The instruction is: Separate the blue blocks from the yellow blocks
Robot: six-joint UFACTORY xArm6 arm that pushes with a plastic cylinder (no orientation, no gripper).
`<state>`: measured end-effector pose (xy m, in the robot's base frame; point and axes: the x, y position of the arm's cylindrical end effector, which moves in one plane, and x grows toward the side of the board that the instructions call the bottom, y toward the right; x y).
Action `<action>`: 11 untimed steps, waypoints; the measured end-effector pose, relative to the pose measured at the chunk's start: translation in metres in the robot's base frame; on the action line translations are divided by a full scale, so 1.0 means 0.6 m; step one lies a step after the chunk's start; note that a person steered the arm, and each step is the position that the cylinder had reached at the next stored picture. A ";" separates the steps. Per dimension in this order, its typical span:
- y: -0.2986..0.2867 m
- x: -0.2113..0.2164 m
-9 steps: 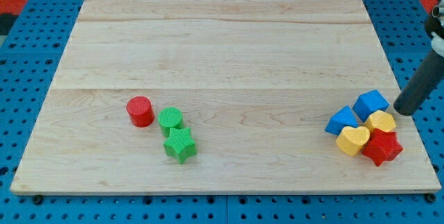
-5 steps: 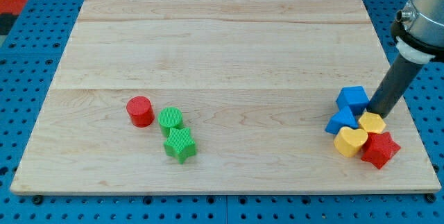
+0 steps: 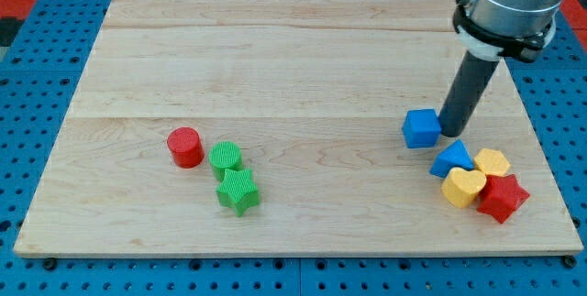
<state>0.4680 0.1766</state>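
My tip [image 3: 450, 132] rests on the board at the right, touching the right side of a blue cube [image 3: 422, 128]. Just below it a blue triangular block [image 3: 452, 159] sits against a yellow heart [image 3: 464, 187] and a small yellow block [image 3: 492, 162]. The blue cube stands apart from that cluster, up and to its left.
A red star [image 3: 503, 198] lies at the cluster's lower right, near the board's right edge [image 3: 539, 140]. A red cylinder [image 3: 185, 147], a green cylinder [image 3: 226, 158] and a green star [image 3: 238, 191] sit at the lower left.
My tip has swept left from the board's right edge, pushing the blue cube up and left, away from the yellow blocks. The small yellow block and red star shifted slightly.
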 end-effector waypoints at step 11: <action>0.066 0.017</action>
<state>0.4783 0.2159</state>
